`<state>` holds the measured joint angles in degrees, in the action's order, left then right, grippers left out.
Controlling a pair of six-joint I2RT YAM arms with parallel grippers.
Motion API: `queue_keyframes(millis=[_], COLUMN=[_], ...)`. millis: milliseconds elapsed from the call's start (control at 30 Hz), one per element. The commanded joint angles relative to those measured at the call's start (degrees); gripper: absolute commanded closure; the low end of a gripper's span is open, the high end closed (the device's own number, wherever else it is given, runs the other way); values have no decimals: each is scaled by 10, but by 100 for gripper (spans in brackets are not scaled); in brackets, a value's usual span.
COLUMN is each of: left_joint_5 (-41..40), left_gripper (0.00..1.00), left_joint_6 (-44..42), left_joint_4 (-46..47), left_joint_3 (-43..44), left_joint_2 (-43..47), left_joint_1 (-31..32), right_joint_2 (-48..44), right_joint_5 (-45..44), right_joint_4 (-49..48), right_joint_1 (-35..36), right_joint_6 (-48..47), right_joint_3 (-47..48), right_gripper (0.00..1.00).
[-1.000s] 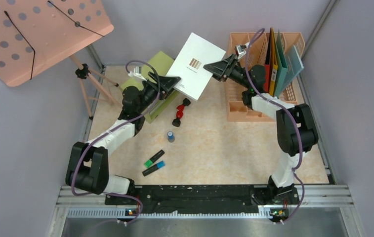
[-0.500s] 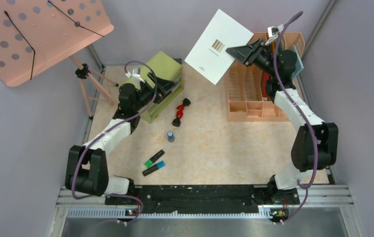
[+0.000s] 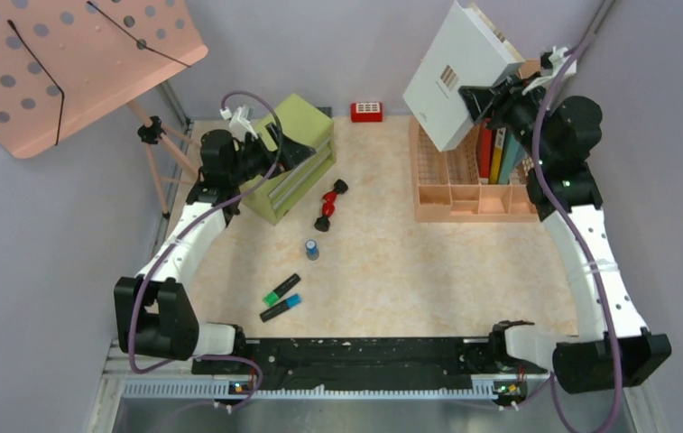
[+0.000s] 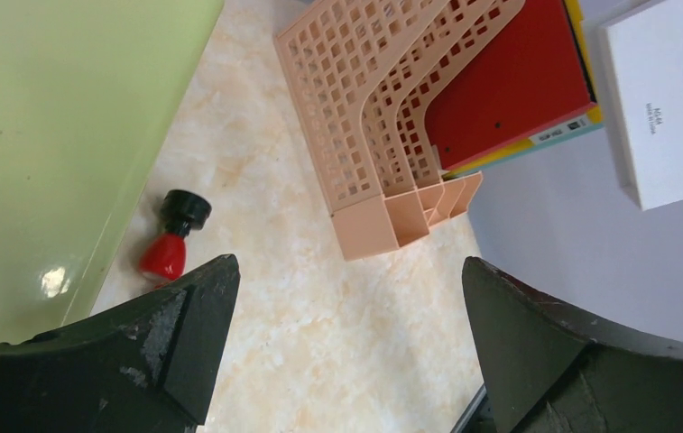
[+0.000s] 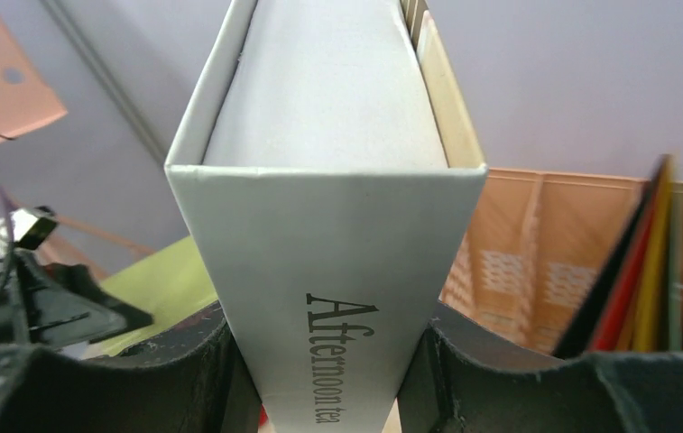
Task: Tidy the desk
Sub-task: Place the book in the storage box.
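Top external: box (image 3: 450,77) over desk edge (image 3: 383,126)

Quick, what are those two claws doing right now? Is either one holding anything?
Left gripper: open, holding nothing.
Right gripper: shut on the white "Afternoon tea" box.

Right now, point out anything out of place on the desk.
Loose items litter the desk: a red-and-black object lying beside the green cabinet, a small blue-topped item, two highlighters askew. The right gripper holds a white box tilted above the peach organizer.
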<state>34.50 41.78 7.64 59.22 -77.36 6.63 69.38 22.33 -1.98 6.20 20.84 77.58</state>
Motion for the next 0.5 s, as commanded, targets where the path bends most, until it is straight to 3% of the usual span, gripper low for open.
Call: queue_keyframes(millis=[0, 233, 467], left_joint_5=[-5, -10, -4], left_gripper=[2, 3, 4], left_joint_6=[-62, -68, -64], left_joint_4=[-53, -48, -31], left_joint_3=[29, 24, 16], left_joint_2=[18, 15, 7], left_joint_1=[-1, -1, 0], right_joint_2=[-54, -67, -25], right_joint_5=[-116, -206, -266], right_joint_4=[52, 35, 24], right_joint_1=[-2, 16, 42], right_joint_6=[-98, -140, -150], right_joint_3=[-32, -81, -74], right_gripper=[100, 100, 100])
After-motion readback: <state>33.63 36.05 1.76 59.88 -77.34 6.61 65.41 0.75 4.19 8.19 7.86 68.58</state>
